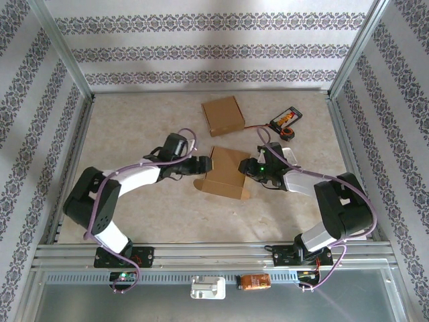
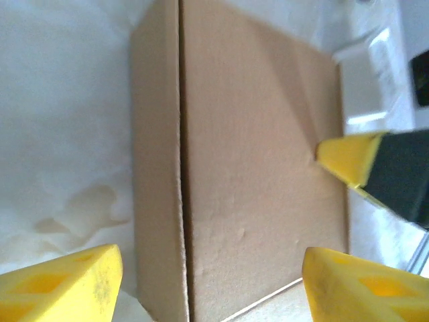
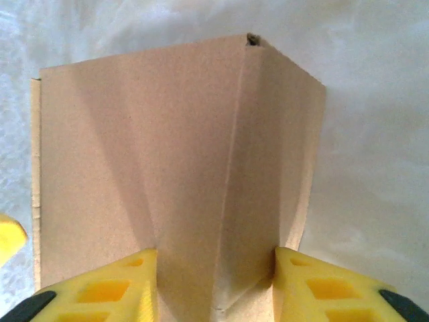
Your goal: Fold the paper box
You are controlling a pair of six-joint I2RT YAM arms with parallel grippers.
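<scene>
The paper box (image 1: 224, 173) lies on the table (image 1: 154, 215), with a second box (image 1: 223, 115) a little beyond it. At its left edge the left gripper (image 2: 211, 285) stands spread wide, holding nothing, and at its right edge the right gripper (image 3: 216, 278) is closing on a raised fold of cardboard. I judge the cardboard light and rather stiff, bending only at its creases and easy to slide, so it is best taken by an edge close to a crease while the other gripper steadies it.
</scene>
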